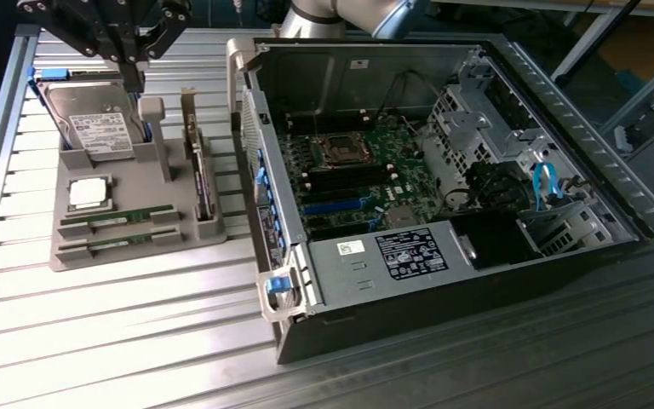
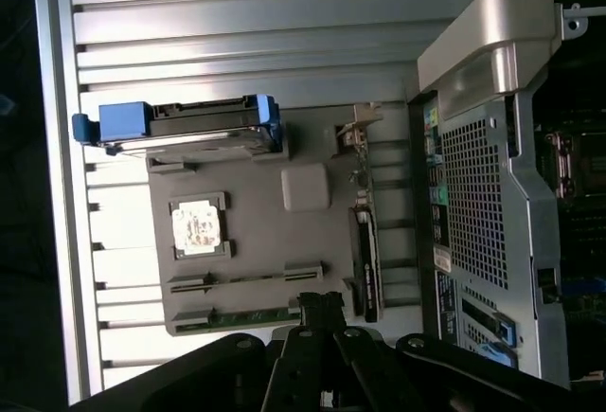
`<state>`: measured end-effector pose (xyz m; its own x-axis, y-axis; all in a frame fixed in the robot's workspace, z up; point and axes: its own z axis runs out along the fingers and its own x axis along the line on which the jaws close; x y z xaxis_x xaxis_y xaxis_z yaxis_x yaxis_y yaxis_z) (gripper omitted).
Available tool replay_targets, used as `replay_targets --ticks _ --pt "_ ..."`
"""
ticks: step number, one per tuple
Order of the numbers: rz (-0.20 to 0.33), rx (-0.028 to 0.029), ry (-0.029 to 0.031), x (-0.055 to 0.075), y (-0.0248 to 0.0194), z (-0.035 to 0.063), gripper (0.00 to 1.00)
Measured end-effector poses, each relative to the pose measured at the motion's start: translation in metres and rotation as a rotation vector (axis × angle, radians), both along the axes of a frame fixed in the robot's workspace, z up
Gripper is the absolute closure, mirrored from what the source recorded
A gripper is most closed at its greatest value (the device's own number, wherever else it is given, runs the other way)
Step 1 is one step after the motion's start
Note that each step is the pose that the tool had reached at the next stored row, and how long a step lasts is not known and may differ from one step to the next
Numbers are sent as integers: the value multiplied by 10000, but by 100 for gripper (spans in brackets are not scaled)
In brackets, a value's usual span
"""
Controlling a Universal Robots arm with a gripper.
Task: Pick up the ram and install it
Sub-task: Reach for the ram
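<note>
Pincer (image 1: 134, 82): closed, empty, high above tray | ram (image 1: 117, 241): slotted at opposite end of tray (image 1: 146, 192) from hard drive, past processor (image 1: 88, 193) | long axis: across tray, exterior view's left-right.

Ribbed metal tabletop (image 1: 134, 341) carries a grey parts tray (image 1: 146, 194) toward the exterior view's left and an open computer case (image 1: 339, 72) lying on its side just beside it, side panel off.
</note>
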<state>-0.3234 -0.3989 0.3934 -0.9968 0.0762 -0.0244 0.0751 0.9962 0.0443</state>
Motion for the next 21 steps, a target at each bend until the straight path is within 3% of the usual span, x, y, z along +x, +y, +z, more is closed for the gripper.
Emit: replay_targets --ticks 15,21 --pt "0 0 0 -394 0 0 90" --pt "-2 1 -1 -420 0 -1 90"
